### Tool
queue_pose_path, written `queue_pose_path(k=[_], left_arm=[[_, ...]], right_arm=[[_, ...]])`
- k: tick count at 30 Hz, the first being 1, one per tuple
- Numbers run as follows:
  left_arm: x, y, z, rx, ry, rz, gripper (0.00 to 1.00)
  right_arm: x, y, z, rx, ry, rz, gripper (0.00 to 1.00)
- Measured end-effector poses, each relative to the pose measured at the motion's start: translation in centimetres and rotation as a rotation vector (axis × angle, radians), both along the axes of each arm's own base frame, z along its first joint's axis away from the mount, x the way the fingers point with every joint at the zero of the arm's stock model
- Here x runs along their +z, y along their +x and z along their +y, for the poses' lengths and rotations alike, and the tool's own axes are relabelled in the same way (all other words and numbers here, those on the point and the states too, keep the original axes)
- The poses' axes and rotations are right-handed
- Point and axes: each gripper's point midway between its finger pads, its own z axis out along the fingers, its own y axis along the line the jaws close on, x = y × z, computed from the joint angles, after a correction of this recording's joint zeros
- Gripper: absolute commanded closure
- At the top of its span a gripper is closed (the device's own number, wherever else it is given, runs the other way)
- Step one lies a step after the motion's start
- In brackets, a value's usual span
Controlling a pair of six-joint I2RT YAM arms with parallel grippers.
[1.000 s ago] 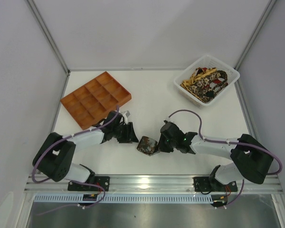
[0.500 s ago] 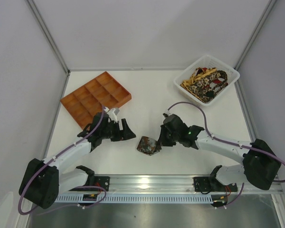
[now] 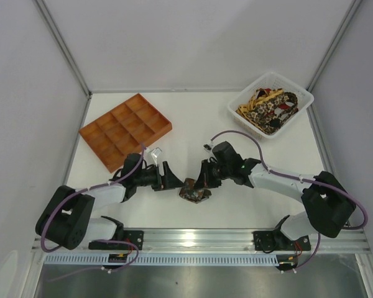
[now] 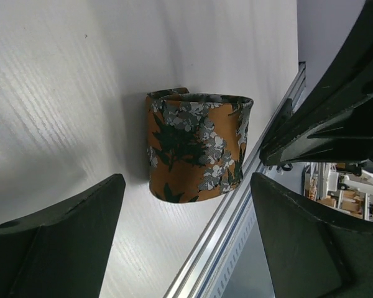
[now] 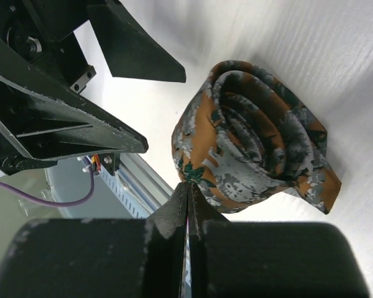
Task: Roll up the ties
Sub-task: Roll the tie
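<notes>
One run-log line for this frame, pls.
rolled tie: on table | left gripper: open, apart from tie | right gripper: shut, tip by tie | white basket: ties inside

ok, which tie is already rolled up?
The orange floral fabric tie coiled alone on the white table; the other patterned ties lie loose, heaped in the white plastic basket.

Both arms are closing in on the rolled tie (image 3: 194,190)
The left gripper (image 3: 168,177) is spreading its jaws wide and sliding back in just left of the rolled tie, facing it; the right gripper (image 3: 203,180), fingers pressed together, is swinging in from the tie's right, its tip now touching the roll.
</notes>
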Motion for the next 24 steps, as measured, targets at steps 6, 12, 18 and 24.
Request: queue_pose_path(k=[6, 12, 18, 24], left_arm=[[-0.5, -0.1, -0.7, -0.006, -0.043, 0.002, 0.11], [-0.4, -0.3, -2.0, -0.039, -0.070, -0.024, 0.11], [-1.0, -0.6, -2.2, -0.046, -0.062, -0.026, 0.11], [-1.7, -1.2, -2.4, -0.065, -0.029, -0.033, 0.04]], right_arm=[[-0.9, 0.5, -0.8, -0.016, 0.032, 0.032, 1.00], [-2.5, 0.1, -1.4, -0.005, 0.041, 0.079, 1.00], [-2.7, 0.0, -1.4, 0.008, 0.062, 0.080, 1.00], [-3.7, 0.2, -1.9, 0.009, 0.056, 0.097, 1.00]])
